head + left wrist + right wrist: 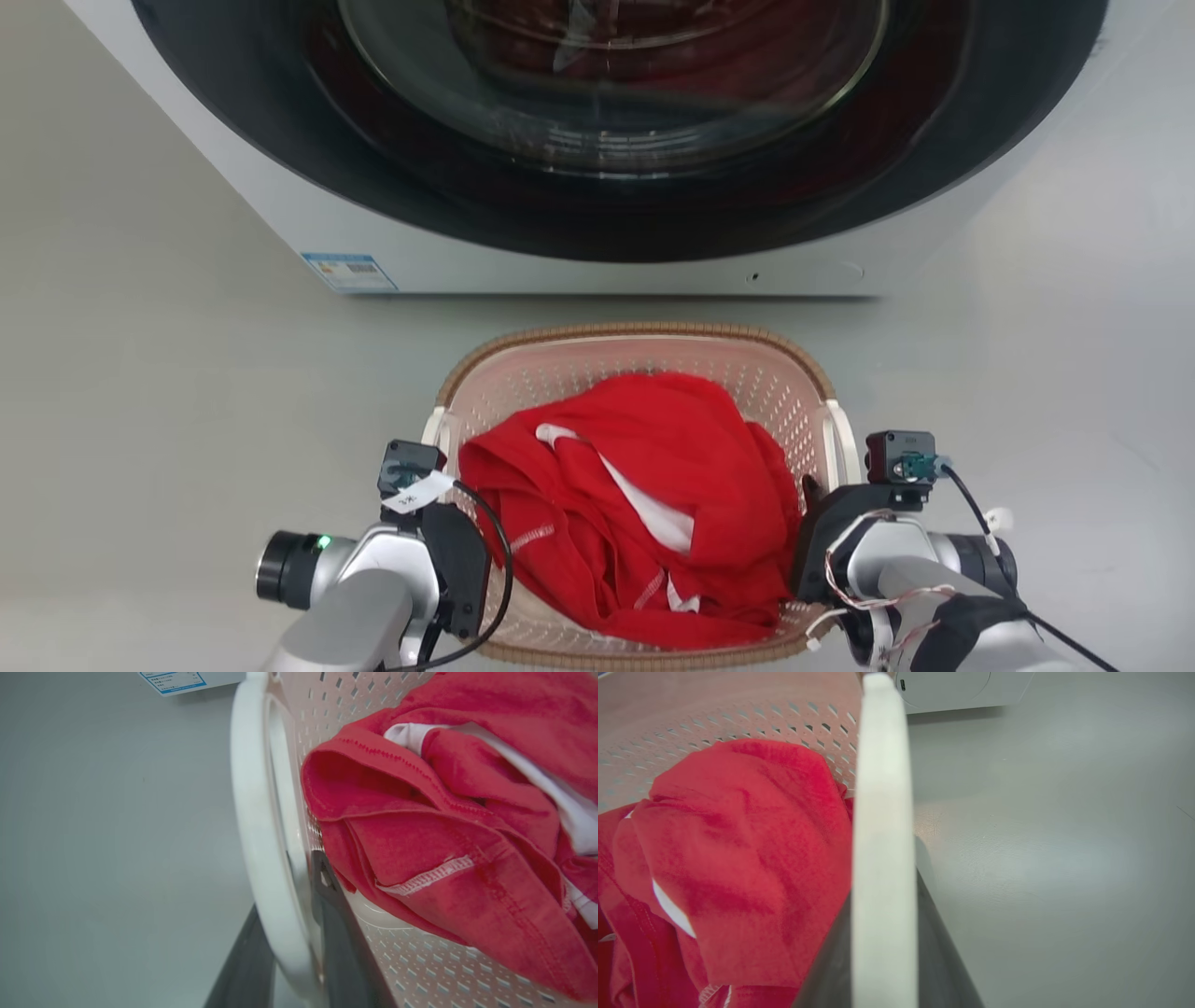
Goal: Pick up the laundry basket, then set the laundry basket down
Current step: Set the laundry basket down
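Grip on two sides at once. Left gripper [292, 956] closed across the white left handle [254, 812], one dark finger outside the loop, one inside against the perforated wall. Right gripper [885, 970] likewise pinched on the right handle [882, 812], a finger on each face of the pale strip. No gap visible between fingers and plastic in either wrist view, hence judged clamped, not merely straddling. Mirrored like this presumably to keep the load level and stop the laundry basket [597, 366] from tipping towards one arm. Sits between the two wrists, on or just above the grey floor [140, 373] (cannot tell which), directly before the washing machine [560, 278], near it but apart. Holds a crumpled red garment [644, 485] with white trim, heaped toward the near side, close to the left handle but not over the rim. Probably the lift or carry stage, with the set-down to come. Worth watching: thin handles flexing under the load, and cloth snagging under the inner left finger.
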`<state>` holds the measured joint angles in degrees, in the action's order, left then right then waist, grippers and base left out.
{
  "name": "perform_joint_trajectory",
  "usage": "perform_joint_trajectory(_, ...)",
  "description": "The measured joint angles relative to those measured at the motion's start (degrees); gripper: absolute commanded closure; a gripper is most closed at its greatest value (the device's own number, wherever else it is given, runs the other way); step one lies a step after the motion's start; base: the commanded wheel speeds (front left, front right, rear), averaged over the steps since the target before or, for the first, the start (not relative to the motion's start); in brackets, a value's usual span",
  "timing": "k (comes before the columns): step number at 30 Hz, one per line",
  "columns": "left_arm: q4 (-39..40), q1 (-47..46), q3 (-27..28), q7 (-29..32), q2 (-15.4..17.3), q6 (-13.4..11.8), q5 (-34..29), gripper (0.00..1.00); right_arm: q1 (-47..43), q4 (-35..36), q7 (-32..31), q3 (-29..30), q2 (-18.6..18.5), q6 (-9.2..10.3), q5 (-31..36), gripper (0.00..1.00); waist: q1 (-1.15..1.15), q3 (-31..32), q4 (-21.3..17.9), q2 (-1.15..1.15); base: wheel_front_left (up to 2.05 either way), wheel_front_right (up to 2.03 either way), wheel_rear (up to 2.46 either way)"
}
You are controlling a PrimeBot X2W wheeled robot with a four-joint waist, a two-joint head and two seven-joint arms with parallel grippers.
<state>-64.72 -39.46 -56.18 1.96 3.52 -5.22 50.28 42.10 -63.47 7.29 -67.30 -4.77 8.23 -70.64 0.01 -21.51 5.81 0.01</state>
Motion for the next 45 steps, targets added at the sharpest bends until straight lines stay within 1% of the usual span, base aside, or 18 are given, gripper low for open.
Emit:
perform_joint_trajectory(23, 2.4, -12.4, 0.4, -2.1, 0.1, -1.3, 0.0, 1.00, 15.0, -5.0, 2.8, 1.9, -0.4, -0.14, 1.2, 1.00, 0.00, -18.9, 0.4, 0.00, 0.00, 0.00, 0.00)
perform_joint_trajectory(29, 2.1, -14.5, 0.4, -3.2, 0.1, -1.4, -0.1, 1.00, 16.3, -5.4, 3.9, 2.1, -0.4, -0.15, 1.2, 1.00, 0.00, -23.4, 0.7, 0.01, 0.00, 0.00, 0.00)
perform_joint_trajectory(34, 0.7, -15.8, 0.5, -4.2, -0.3, -1.4, -0.4, 1.00, 17.3, -5.4, 4.5, 2.1, -0.3, -0.15, 1.3, 1.00, 0.00, -25.8, 1.1, 0.01, 0.00, 0.00, 0.00)
perform_joint_trajectory(45, -1.5, -19.4, 1.2, -7.2, -0.5, -1.3, -1.0, 1.00, 20.5, -5.4, 5.6, 2.2, -0.2, -0.16, 1.4, 1.00, -0.01, -28.2, 2.2, 0.00, 0.00, 0.00, 0.00)
